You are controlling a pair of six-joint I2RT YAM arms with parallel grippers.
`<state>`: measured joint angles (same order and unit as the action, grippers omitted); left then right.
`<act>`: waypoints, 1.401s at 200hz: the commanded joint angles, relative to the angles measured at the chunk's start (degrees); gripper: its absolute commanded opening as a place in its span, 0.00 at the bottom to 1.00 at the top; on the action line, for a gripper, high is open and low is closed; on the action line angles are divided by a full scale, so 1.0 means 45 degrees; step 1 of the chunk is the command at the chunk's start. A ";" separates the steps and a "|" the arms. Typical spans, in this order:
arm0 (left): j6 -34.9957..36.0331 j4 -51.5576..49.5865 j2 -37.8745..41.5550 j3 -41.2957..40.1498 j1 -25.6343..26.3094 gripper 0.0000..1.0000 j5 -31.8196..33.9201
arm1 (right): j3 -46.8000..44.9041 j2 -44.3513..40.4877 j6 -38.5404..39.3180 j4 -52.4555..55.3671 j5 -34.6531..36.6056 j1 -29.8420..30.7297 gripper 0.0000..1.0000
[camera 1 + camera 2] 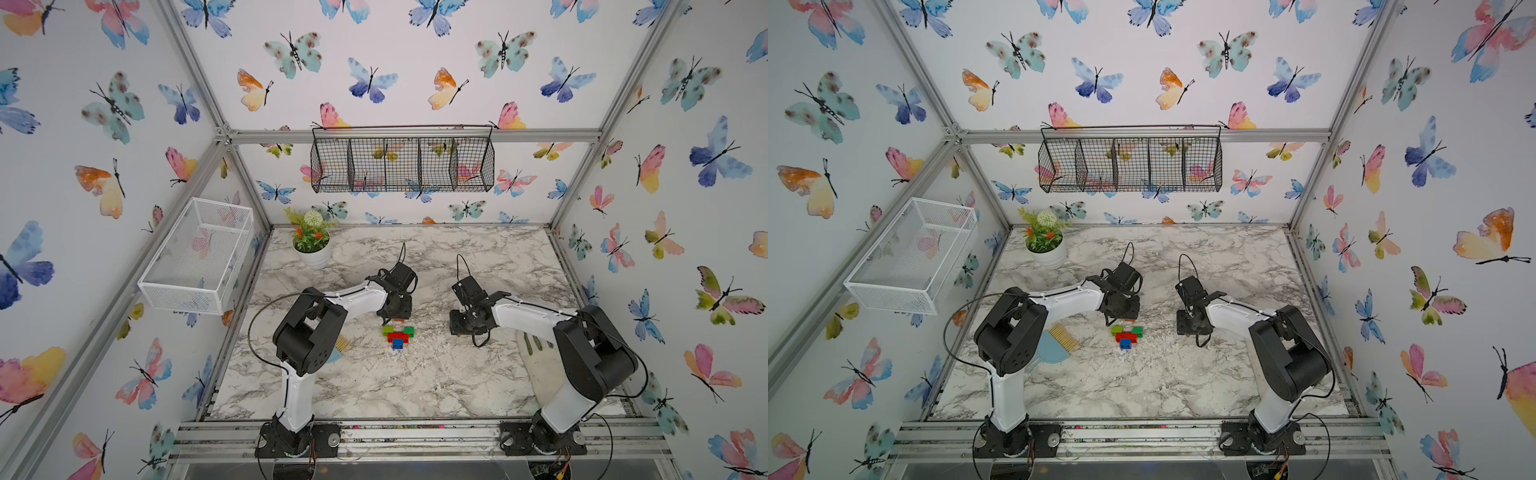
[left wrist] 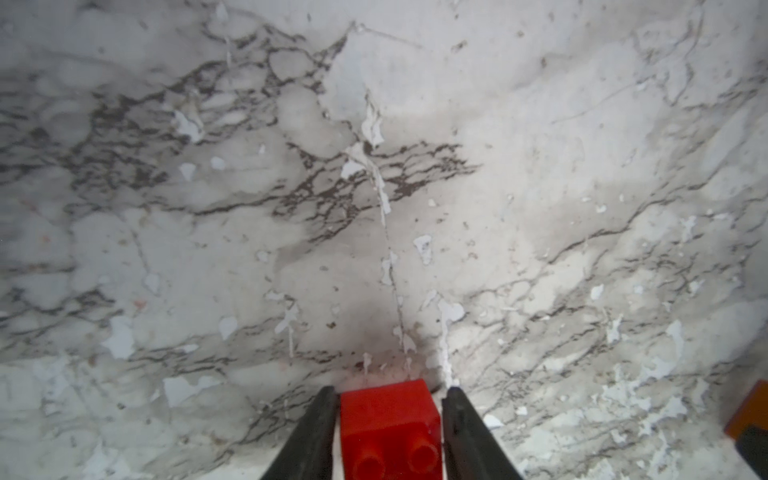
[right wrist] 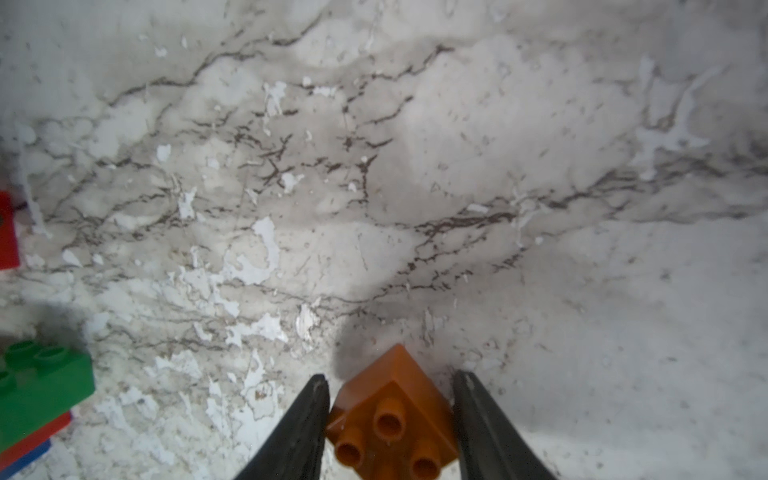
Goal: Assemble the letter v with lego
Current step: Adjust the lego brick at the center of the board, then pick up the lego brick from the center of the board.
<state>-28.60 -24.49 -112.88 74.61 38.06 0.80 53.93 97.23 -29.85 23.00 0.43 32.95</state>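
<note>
Lego cluster (image 1: pixel 398 334) on table (image 1: pixel 374 386) | left claw (image 2: pixel 390 390) grips red brick (image 2: pixel 388 419) | right claw (image 3: pixel 390 376) grips orange brick (image 3: pixel 390 415)

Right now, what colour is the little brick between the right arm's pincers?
Orange. The brick in the right gripper shows best in the right wrist view.

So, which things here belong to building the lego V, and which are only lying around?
For the job: red square brick in the left end effector; orange brick in the right end effector; lime brick, green brick, long red brick and blue brick, clustered together.
Lying about: hand brush, potted plant, white mesh basket, black wire basket.
</note>
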 commanded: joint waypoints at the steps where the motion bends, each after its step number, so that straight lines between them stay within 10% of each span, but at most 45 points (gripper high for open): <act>1: -0.0051 -0.0476 0.0109 -0.0565 -0.0307 0.39 0.0359 | 0.0083 0.0569 0.0093 0.0049 -0.0266 -0.0018 0.47; 96: 0.0197 -0.0632 0.1362 -0.1974 -0.2312 0.39 0.0859 | 0.2255 0.2331 0.1217 0.0102 -0.1233 0.1096 0.42; 165: 0.0496 -0.0766 0.2250 -0.2019 -0.2594 0.74 0.0697 | 0.2793 0.1763 0.3852 0.1306 -0.0095 0.1115 0.66; 213: 0.0668 -0.0772 0.3834 -0.2276 -0.2594 0.80 0.0372 | 0.2064 0.1371 0.7247 0.0757 -0.1072 0.1115 0.75; 280: 0.1684 0.0404 0.6613 -0.3793 -0.2584 0.87 -0.1730 | 0.2035 0.1988 0.9088 -0.0710 -0.2252 0.1096 0.59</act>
<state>-23.90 -24.69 -87.59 60.27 26.57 -1.58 63.26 105.10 6.59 22.26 -5.91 37.93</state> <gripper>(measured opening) 0.866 0.625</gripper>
